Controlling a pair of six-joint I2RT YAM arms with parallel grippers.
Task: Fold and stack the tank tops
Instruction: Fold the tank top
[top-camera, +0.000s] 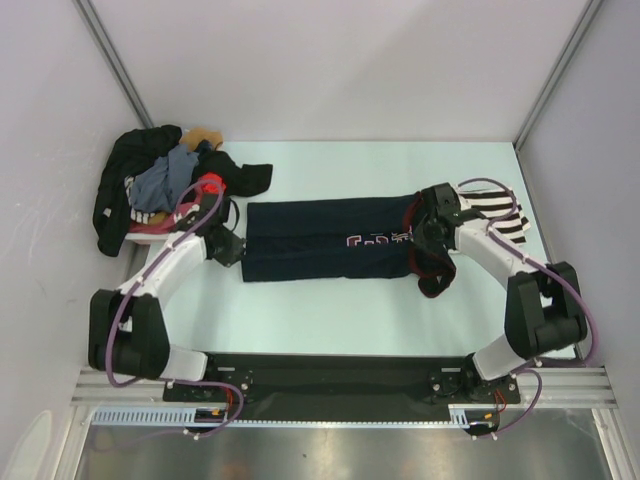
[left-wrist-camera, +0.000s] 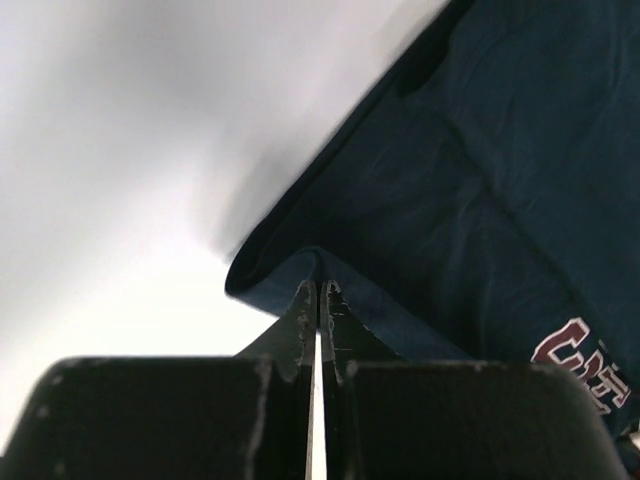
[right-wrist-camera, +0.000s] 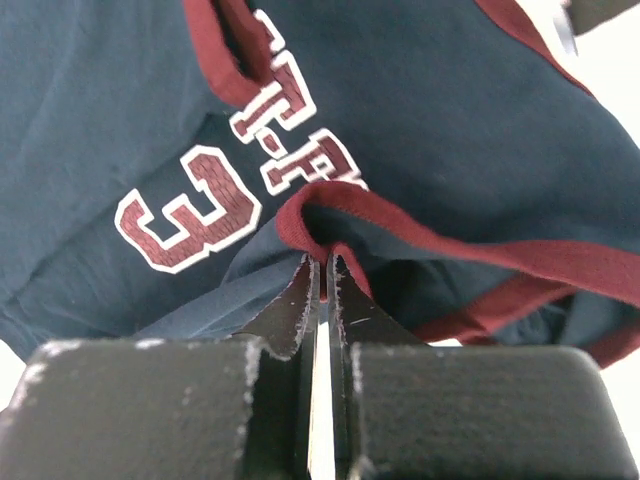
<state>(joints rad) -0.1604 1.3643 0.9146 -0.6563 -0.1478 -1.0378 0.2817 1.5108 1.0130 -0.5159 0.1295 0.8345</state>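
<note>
The navy jersey tank top (top-camera: 325, 241) lies folded lengthwise across the middle of the table, lettering toward the right. My left gripper (top-camera: 232, 247) is shut on its left hem; in the left wrist view the navy hem (left-wrist-camera: 300, 265) is pinched between the closed fingers at my gripper (left-wrist-camera: 319, 290). My right gripper (top-camera: 428, 232) is shut on the dark red trim (right-wrist-camera: 330, 215) at the jersey's right end; in the right wrist view my gripper (right-wrist-camera: 323, 265) pinches that trim. The black-and-white striped tank top (top-camera: 500, 212) lies under the right arm at the far right.
A pale pink basket (top-camera: 150, 228) with a heap of dark and grey clothes (top-camera: 165, 180) stands at the back left. Grey walls enclose the table on three sides. The arm bases sit on the black rail (top-camera: 330, 375) at the near edge.
</note>
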